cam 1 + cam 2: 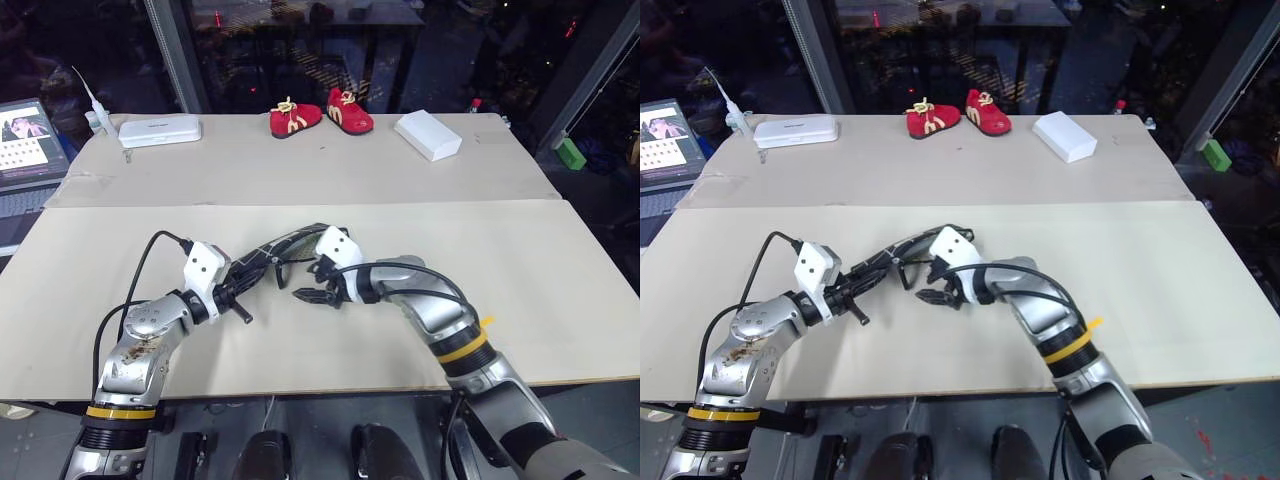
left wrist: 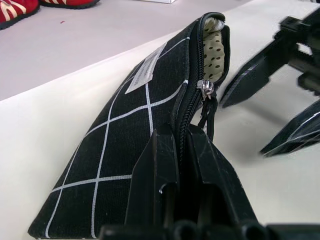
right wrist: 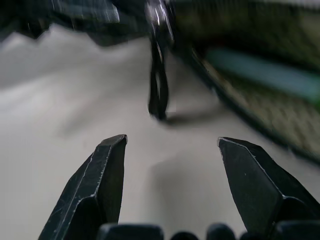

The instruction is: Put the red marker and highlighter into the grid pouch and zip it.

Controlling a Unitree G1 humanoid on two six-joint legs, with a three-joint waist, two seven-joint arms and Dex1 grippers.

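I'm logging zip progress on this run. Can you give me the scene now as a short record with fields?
pouch: grid pouch lifted at one end off the table, mouth partly unzipped
zipper pull: pull cord hangs free
inside pouch: something blue-green, likely the highlighter
left gripper: shut on the pouch's zipper edge
right gripper: open, empty, facing the pull cord
background: red shoes, white box

Grid pouch (image 1: 285,250) lies on the table (image 1: 560,300) near centre, between the two grippers: left gripper (image 1: 243,296) at its 7 o'clock, clamped on its edge; right gripper (image 1: 308,296) at its 5 o'clock, just beside. Highlighter (image 3: 265,75) inside pouch. Shoes (image 1: 320,115) at 12 o'clock, well apart; laptop (image 1: 30,150) at 10 o'clock.
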